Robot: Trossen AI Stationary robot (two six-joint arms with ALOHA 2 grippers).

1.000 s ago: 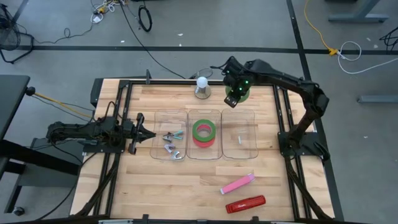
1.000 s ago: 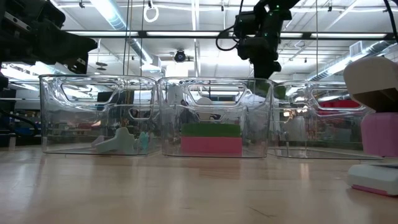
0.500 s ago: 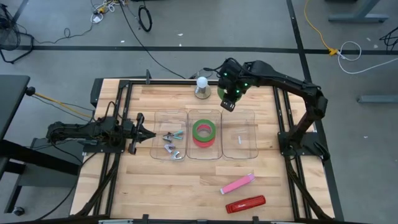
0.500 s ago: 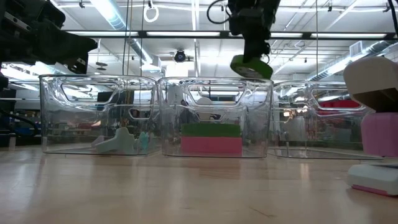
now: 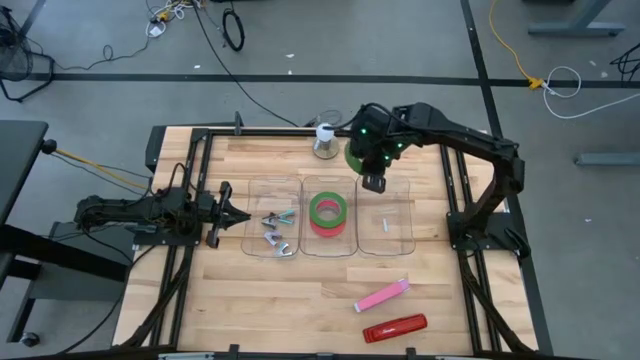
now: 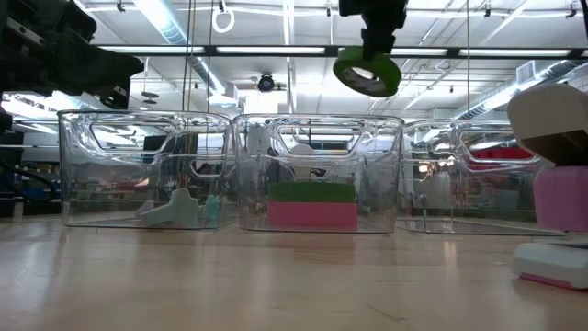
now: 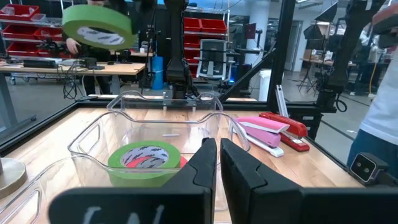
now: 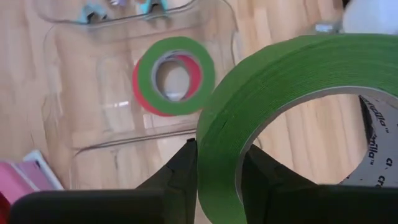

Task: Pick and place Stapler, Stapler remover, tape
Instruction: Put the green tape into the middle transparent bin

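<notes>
Carry the green tape roll [image 6: 367,72] on toward 7 o'clock until it hangs square over the middle bin [image 5: 328,182] — already holding tape [image 5: 328,211] — then lower before letting go. The right tool [image 8: 217,168] pinches the roll's wall, arm reaching in high from 3 o'clock; the left tool [image 7: 217,163], clenched and empty, waits at the counter's [image 5: 300,300] 9 o'clock

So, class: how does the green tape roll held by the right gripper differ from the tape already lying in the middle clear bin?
The held roll hangs tilted in the air in the right gripper; the binned tape lies flat in the middle bin. The held roll shows only green; the binned tape shows green over red-pink. Both are ring-shaped.
</notes>
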